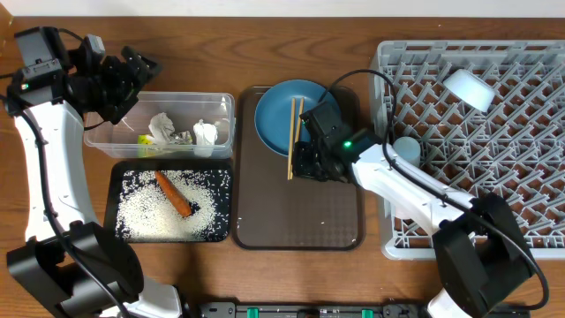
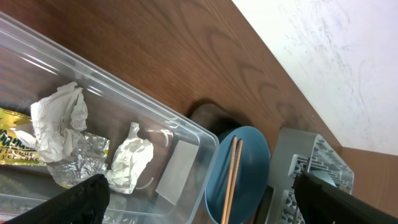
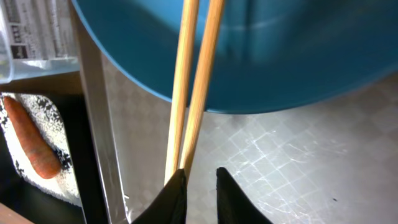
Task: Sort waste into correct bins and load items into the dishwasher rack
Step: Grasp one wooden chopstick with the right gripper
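Right jaws: the right gripper (image 3: 202, 182) has its jaws drawn nearly together, with a narrow slit between them. The brown serving tray (image 3: 280, 162) shows through the slit and nothing is seen in it.
Grip status, right: holding nothing. The near ends of the wooden chopsticks (image 3: 193, 81) meet the tip of one finger (image 3: 171, 196) at its outer edge, not in the slit.
Chopsticks: the pair lies side by side, running from that fingertip away across the rim of the dark-blue plate (image 3: 280, 50). The far ends rest on the plate and the near ends lie over the serving tray.
Plate: at the far end of the serving tray, just beside the right gripper.
Left jaws: the left gripper (image 2: 205, 199) is released, jaws spread wide and holding nothing. It is above the far end of the clear tub (image 2: 124, 93).
Tub contents: crumpled napkins (image 2: 59, 121) and a yellow-green wrapper (image 2: 12, 134).
Black tray (image 1: 110, 203): on the surface just beside the tub, holding rice grains (image 1: 150, 212) and the carrot (image 1: 175, 194).
Dishwasher rack (image 1: 530, 132): beside the serving tray on the side away from the tub, with a white bowl (image 1: 468, 88) and a light-blue cup (image 1: 406, 148) in it.
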Available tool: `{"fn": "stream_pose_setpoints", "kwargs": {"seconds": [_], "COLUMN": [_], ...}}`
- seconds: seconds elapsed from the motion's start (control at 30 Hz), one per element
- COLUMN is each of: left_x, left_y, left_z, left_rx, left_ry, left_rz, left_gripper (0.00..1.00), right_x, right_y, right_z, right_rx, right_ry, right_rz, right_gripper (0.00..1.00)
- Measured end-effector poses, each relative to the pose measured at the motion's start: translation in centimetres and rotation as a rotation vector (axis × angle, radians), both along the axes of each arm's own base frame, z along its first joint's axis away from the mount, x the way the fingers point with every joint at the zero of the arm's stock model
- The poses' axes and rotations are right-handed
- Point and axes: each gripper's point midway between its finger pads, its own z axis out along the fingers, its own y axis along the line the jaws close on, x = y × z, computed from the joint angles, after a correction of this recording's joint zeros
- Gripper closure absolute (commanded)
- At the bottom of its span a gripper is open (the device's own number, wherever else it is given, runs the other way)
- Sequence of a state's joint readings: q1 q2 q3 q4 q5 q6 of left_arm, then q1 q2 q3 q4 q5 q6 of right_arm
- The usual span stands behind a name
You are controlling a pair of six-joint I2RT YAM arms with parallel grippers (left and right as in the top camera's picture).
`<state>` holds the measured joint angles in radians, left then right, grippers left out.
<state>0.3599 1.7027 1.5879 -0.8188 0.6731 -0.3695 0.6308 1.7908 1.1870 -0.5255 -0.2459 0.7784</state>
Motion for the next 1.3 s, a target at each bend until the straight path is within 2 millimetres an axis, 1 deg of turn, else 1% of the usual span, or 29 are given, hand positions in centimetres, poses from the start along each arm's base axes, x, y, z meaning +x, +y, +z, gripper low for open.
{"fn": "stream_pose_setpoints", "kwargs": {"seconds": [0.17, 0.67, 0.97, 1.3], "left_x": [0.0, 0.0, 0.0, 0.0], "left_y": [0.0, 0.0, 0.0, 0.0], "left_z": [0.0, 0.0, 0.0, 0.0], "left_rx": [0.0, 0.0, 0.0, 0.0], "left_ry": [0.0, 0.0, 0.0, 0.0], "left_rz": [0.0, 0.0, 0.0, 0.0], "left_gripper": [0.04, 0.04, 0.04, 0.04], "right_x": [0.1, 0.4, 0.17, 0.05], "right_y": [0.19, -0.08, 0.34, 0.16], "right_z": [0.07, -0.03, -0.05, -0.16], "right_rx": [0.003, -0.021, -0.031, -0.04], "right_ry": [-0.007, -0.023, -0.036, -0.031], "right_rz": [-0.005, -0.027, -0.021, -0.023], "right_gripper": [0.8, 0.81, 0.81, 0.82]}}
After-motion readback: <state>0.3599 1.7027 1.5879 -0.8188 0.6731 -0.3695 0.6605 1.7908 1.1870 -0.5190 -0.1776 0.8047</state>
